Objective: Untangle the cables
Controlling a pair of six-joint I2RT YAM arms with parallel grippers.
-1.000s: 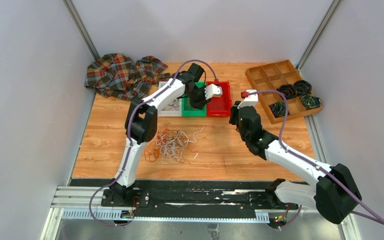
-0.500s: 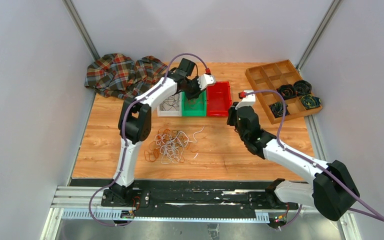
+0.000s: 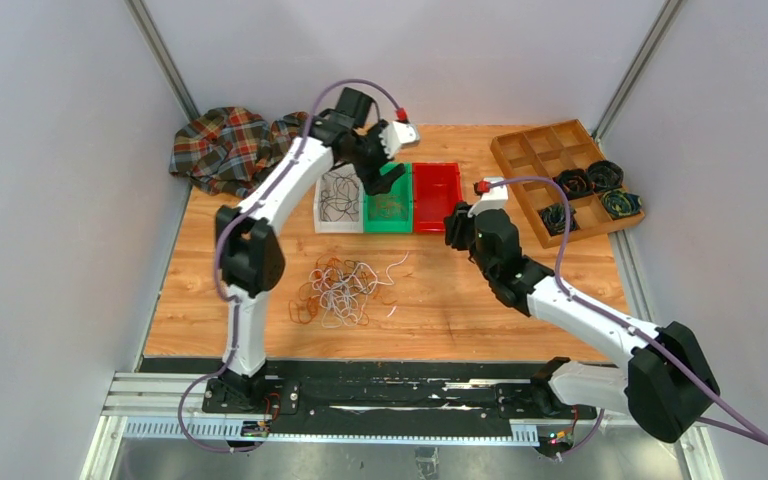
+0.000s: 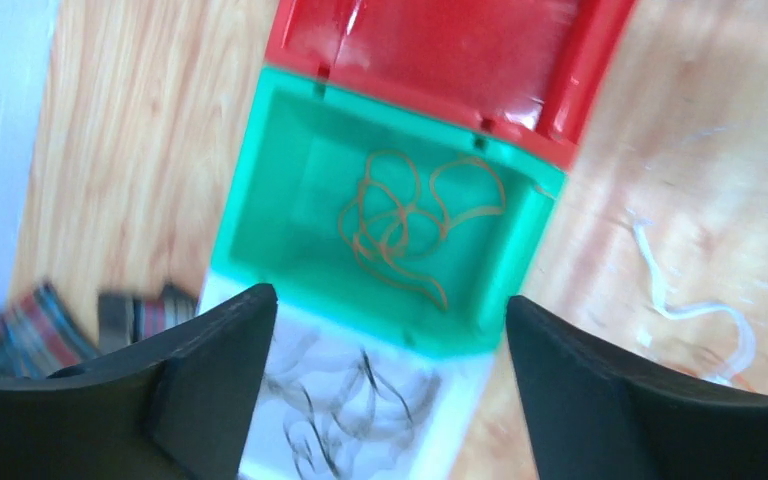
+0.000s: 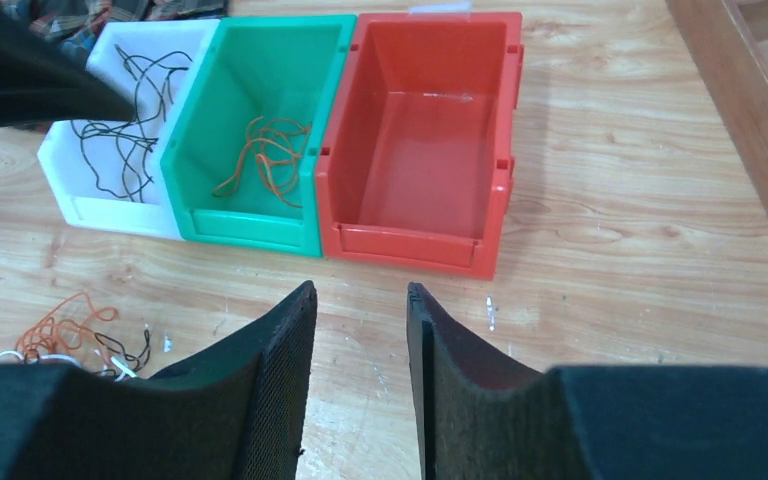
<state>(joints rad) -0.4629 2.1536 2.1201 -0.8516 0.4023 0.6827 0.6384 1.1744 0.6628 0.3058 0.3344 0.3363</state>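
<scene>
Jaws of the left gripper (image 4: 388, 300) stand wide apart and hold nothing. They hang over the green bin (image 4: 278, 175), where a few orange-brown strands (image 4: 400, 225) lie in loose loops. Jaws of the right gripper (image 5: 360, 295) leave only a narrow gap with nothing inside, and they touch nothing. This gripper hovers over the bare bench (image 5: 610, 300), just in front of the red bin (image 5: 410, 245).

The cables (image 3: 343, 290) are hair-thin wires, pale, orange-brown and some black, in one loose tangled bunch. It lies on the bench left of the middle, closer to the near edge than the bins are. Thin black wires (image 5: 125, 150) lie in the white bin (image 5: 110, 212). The three bins stand side by side and touching, behind the bunch.

Compared with one second ago, the left gripper has gone back toward the far edge, and its jaws have opened. The right gripper has shifted a little to the left, and its jaws have parted slightly. The bunch on the bench looks unchanged.
</scene>
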